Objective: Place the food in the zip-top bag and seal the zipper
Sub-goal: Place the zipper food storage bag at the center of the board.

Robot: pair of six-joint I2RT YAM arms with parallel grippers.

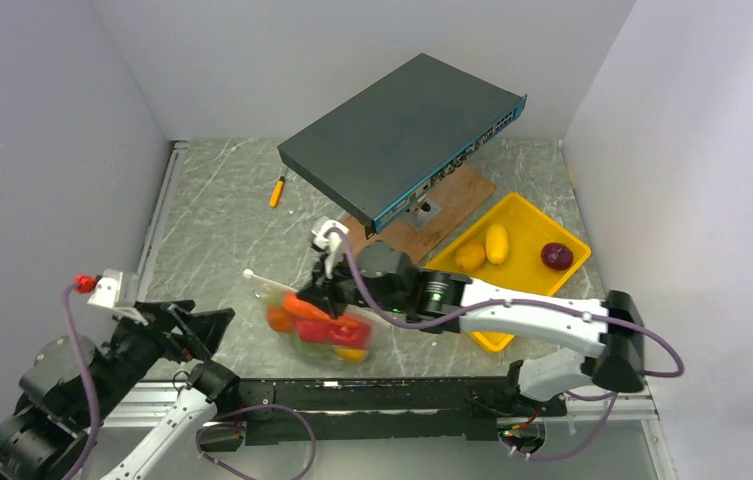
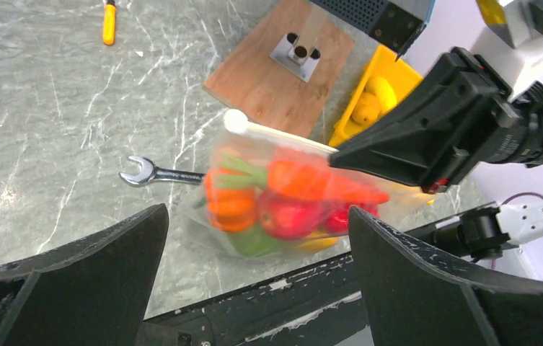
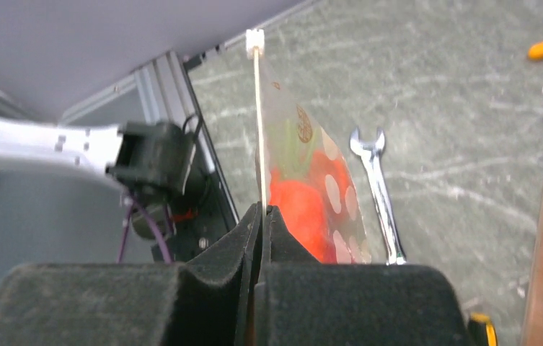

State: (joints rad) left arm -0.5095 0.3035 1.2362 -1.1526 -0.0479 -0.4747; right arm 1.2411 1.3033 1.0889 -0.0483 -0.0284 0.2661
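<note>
Zip-top bag (image 1: 322, 330), one, stuffed with food near the table's (image 1: 212, 220) front edge, is pinched at its zipper (image 3: 257, 122) by the right tool (image 3: 262, 216), while the left tool (image 1: 200, 322) gapes wide and two potatoes (image 1: 497, 243) and one onion (image 1: 556, 256) lie in the yellow tray (image 1: 542, 215).

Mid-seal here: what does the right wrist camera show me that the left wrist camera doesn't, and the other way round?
Only the right wrist view: the right gripper closed on the zipper seen edge-on, with white dots on the zip-top bag. Only the left wrist view: the open, empty left gripper, the pumpkin, red pepper and carrot inside, and the yellow tray holding potatoes. Both: bag, zipper, wrench, screwdriver.
</note>
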